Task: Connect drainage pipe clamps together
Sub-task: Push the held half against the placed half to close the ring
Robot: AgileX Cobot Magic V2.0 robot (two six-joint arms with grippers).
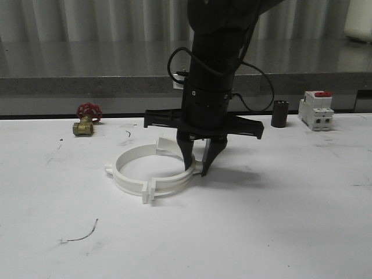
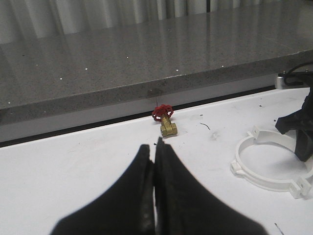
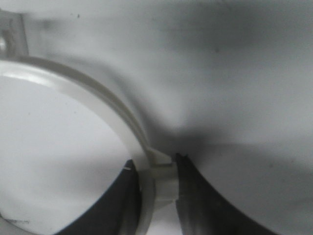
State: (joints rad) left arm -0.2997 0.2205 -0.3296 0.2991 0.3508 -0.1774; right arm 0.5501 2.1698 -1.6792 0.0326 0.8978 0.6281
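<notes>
Front view: drainage pipe clamps (image 1: 152, 172) lie flat on counter (image 1: 261, 221) as one ring, opening upward, tabs sticking outward. My right gripper (image 1: 201, 164) pinches ring's right side; left gripper (image 2: 155, 169) closed, empty.

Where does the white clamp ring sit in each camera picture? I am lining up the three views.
Front view: clamp ring on the table, centre, under the right gripper.
Left wrist view: at the right edge, beyond the shut left gripper.
Right wrist view: close up, wall between the fingers.
Shared landmark: the ring's tabs.
</notes>
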